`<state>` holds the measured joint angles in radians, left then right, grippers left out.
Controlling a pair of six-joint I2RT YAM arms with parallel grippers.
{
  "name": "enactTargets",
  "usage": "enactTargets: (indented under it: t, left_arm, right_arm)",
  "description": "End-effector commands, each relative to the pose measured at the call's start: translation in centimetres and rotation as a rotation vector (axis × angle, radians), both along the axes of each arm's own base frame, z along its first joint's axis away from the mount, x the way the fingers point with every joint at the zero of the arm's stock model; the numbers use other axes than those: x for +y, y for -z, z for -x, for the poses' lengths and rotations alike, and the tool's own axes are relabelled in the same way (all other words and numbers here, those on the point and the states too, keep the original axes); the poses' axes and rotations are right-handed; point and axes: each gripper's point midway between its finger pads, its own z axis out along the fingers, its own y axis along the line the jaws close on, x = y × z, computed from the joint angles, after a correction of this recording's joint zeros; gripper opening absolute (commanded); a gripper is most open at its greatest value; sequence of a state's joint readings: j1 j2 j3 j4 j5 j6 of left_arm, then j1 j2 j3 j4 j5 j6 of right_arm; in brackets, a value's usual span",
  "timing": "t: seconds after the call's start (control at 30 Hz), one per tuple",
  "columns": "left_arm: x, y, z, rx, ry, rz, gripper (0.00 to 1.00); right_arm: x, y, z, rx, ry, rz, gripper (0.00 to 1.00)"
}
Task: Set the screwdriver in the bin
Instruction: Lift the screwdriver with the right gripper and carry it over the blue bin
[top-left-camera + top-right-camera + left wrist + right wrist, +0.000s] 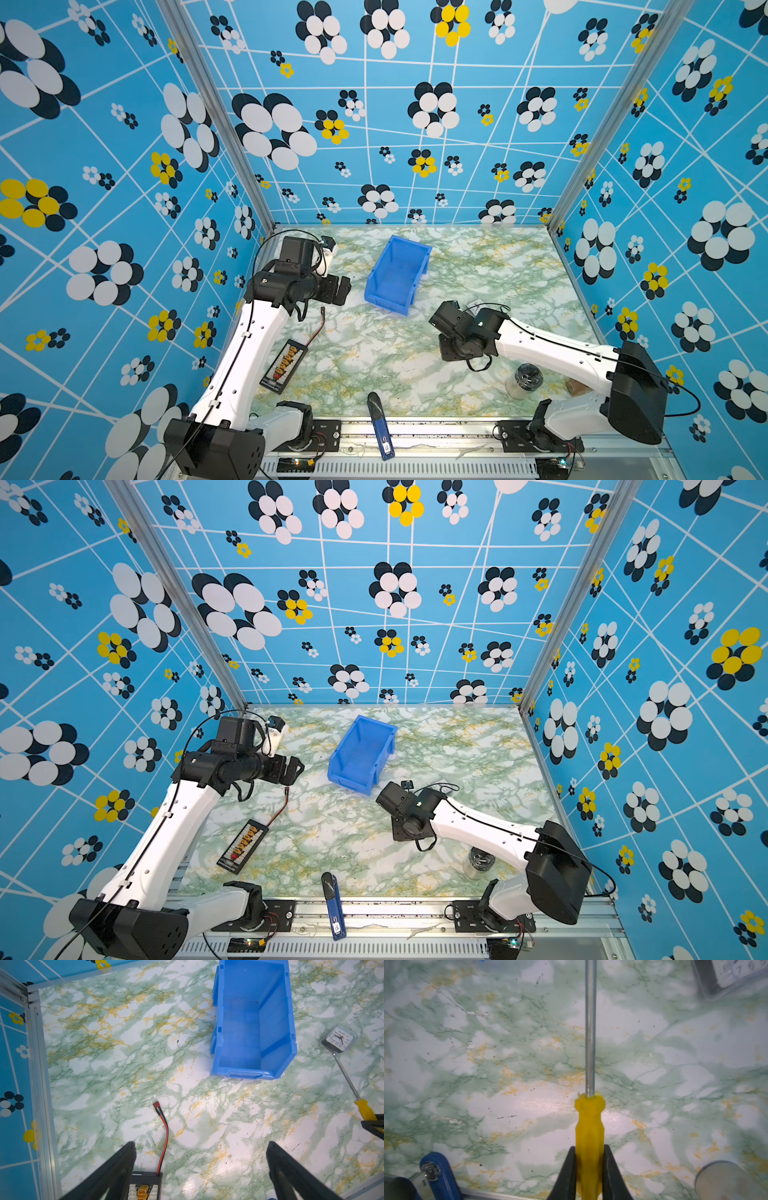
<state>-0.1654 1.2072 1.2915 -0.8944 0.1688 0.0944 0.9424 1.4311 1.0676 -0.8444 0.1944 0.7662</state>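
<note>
The right end effector (588, 1153) pinches the screwdriver (589, 1122) handle; the left end effector (200, 1147) is spread; bare tabletop (124, 1064) fronts the bin (245, 1074).

Screwdriver (590, 1080) tip cut off at pic edge; prob. a clock (737, 974) (blurred) cropped too.

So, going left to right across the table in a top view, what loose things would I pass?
black connector board → blue bin → clear jar. The blue-and-black stapler overlaps the bin's span, so it is left out.
</note>
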Motion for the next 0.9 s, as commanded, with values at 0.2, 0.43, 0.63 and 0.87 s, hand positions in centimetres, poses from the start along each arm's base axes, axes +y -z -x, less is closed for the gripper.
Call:
enactTargets:
  t: [0.2, 0.43, 0.63, 0.87]
  left_arm:
    - [-0.3, -1.1, 0.9, -0.028, 0.046, -0.018, 0.99]
    - [-0.1, -2.2, 1.2, -0.060, 0.042, -0.022, 0.99]
    - [-0.2, -2.9, 1.1, -0.080, 0.047, -0.019, 0.99]
    - [-0.5, -3.6, 0.6, -0.101, 0.052, -0.008, 0.99]
  right_arm:
    - [3.6, -7.1, -3.3, -0.136, -0.106, -0.051, 0.17]
    - [7.2, -8.9, -6.4, -0.149, -0.156, -0.086, 0.18]
    - [9.9, -8.6, -10.1, -0.138, -0.142, -0.150, 0.18]
    - [12.2, -8.0, -15.0, -0.166, -0.072, -0.224, 0.18]
